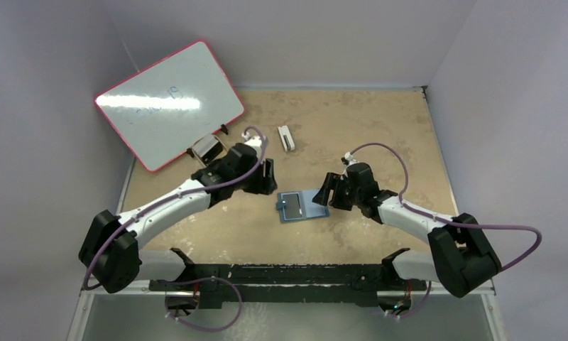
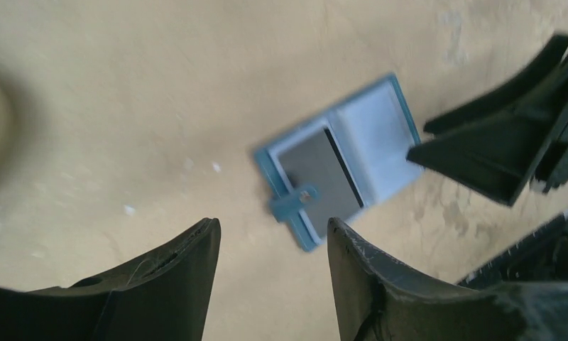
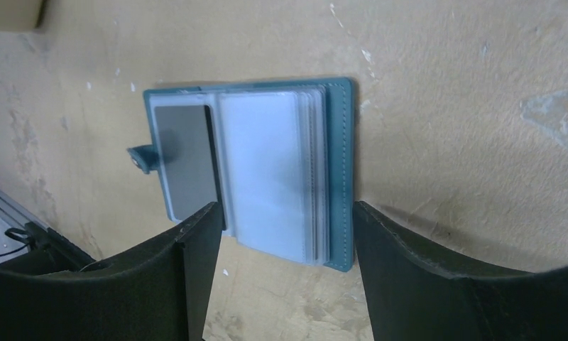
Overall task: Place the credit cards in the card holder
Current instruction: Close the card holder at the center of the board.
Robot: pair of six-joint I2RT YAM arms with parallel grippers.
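I see card holder [image 1: 302, 206] lying open on table [image 1: 366, 128], centre of top view, between both arms. One grey credit card [image 3: 185, 160] sits in left pocket; clear sleeves [image 3: 267, 170] stacked on right half. Its snap tab [image 3: 140, 158] sticks out from left edge. My right gripper [image 3: 285, 213] spread wide, empty, fingers framing holder's lower edge; can't tell contact. My left gripper [image 2: 270, 234] parted too, empty, just left of holder in top view. White block [image 1: 286, 138] above centre, whiteboard [image 1: 169, 103] upper left.
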